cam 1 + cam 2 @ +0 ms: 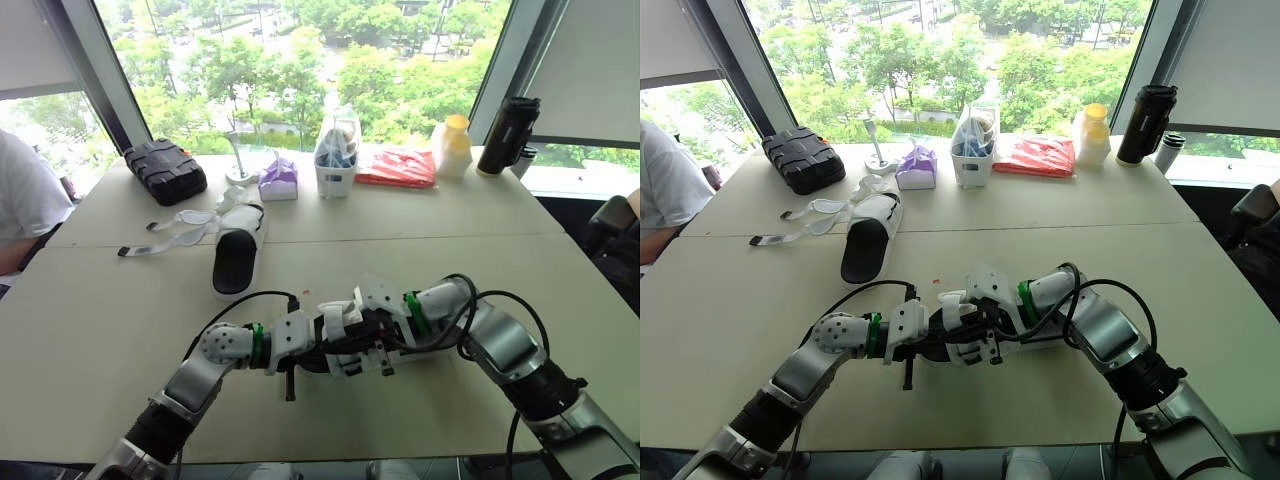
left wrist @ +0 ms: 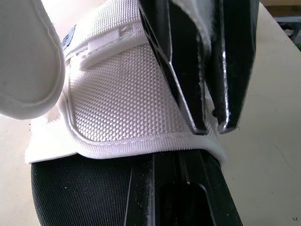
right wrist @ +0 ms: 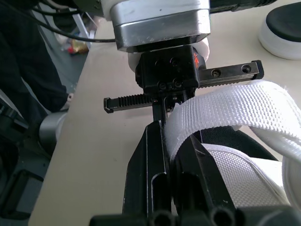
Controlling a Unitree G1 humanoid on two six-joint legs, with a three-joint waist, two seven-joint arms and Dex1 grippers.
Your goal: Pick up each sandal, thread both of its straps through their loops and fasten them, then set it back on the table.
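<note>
Light sandal (image 2: 122,94) at tabletop (image 1: 110,330) near edge: left tool (image 1: 306,346) clamped on it, right tool (image 3: 175,139) pinching the soft, floppy strap (image 3: 235,110); hold near strap tip.

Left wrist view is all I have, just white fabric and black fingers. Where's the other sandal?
Observer: The other sandal lies on the table, beyond both arms and toward the robot's left, with its straps unfastened.
Operator: What's the right claw doing?
Observer: The right claw is shut on a white hook-and-loop strap of the held sandal.
</note>
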